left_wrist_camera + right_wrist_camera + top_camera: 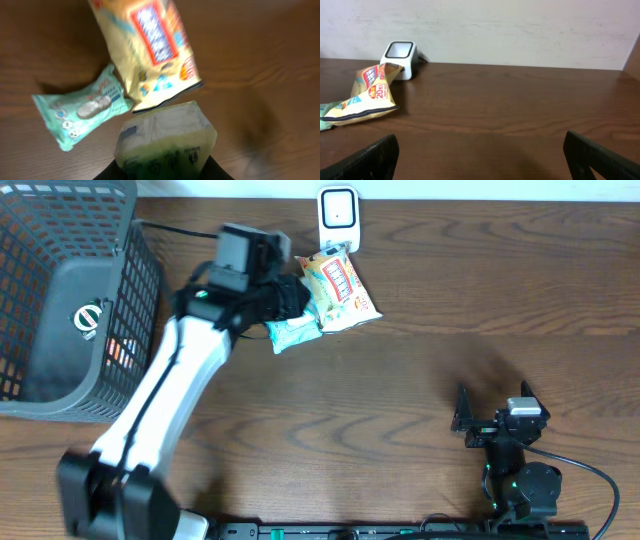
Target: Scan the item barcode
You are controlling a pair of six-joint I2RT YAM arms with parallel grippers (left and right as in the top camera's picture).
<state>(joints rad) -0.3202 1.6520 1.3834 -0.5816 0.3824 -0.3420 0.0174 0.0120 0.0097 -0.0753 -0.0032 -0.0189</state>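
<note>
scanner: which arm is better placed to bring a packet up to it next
Left. The left gripper holds a green packet close to the scanner. The right gripper is open and empty, parked far from it.

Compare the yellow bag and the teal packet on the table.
The yellow bag is bigger than the teal packet. The yellow bag carries a red-framed label; the teal packet shows a white oval. The yellow bag lies nearer the scanner than the teal packet. Both lie loose on the table, touching at one end.
</note>
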